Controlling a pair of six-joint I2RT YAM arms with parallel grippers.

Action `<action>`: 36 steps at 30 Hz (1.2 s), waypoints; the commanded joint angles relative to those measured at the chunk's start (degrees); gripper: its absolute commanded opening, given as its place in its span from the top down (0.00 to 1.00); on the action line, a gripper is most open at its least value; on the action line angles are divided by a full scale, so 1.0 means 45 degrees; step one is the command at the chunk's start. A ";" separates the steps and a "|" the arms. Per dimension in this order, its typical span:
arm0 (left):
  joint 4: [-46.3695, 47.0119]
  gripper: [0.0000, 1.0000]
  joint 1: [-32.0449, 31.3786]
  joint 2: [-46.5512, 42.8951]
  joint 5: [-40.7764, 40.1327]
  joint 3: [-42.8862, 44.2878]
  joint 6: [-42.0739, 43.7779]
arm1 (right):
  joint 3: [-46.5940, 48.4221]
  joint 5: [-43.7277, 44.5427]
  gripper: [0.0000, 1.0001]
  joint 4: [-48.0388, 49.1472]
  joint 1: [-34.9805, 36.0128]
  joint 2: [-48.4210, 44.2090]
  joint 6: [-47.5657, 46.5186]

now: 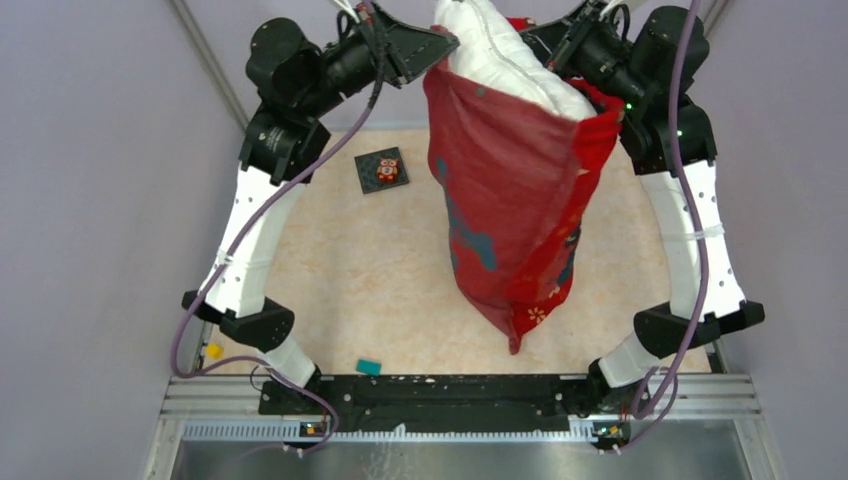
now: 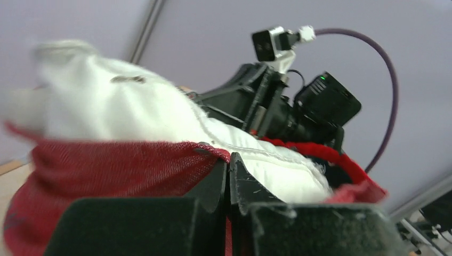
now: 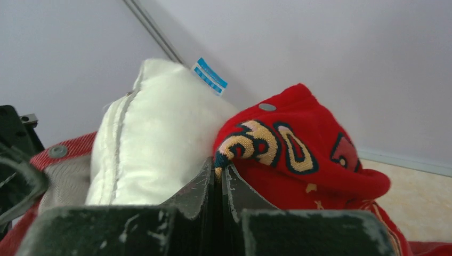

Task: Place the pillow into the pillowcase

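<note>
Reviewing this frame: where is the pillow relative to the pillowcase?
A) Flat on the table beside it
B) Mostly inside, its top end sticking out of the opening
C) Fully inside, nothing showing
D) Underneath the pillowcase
B: the top end of the pillow pokes out of the opening of the pillowcase, which the left gripper and right gripper hold up by its rim.

- I can read no word or number in any view.
- The pillow (image 3: pixel 154 154) carries a small blue tag (image 3: pixel 209 76); its print is too small for me to read.
- The pillowcase (image 3: pixel 320 176) bears gold figures (image 3: pixel 261 141) edged in dark blue, which I cannot read.
</note>
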 commanded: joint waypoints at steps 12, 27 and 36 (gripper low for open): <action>0.3463 1.00 -0.0787 0.2127 0.0654 0.1661 -0.0499 | 0.4173 0.4591 1.00 0.2505 -0.0941 0.0116 -0.1219; 0.2574 1.00 0.2519 0.3007 0.2627 0.2263 -0.2662 | 0.1972 0.1100 1.00 0.4453 -0.1161 -0.0861 0.0038; -0.2403 1.00 0.0788 0.2683 0.0910 0.0886 0.1046 | 0.1126 -0.0171 1.00 0.3095 -0.0663 0.0704 0.0557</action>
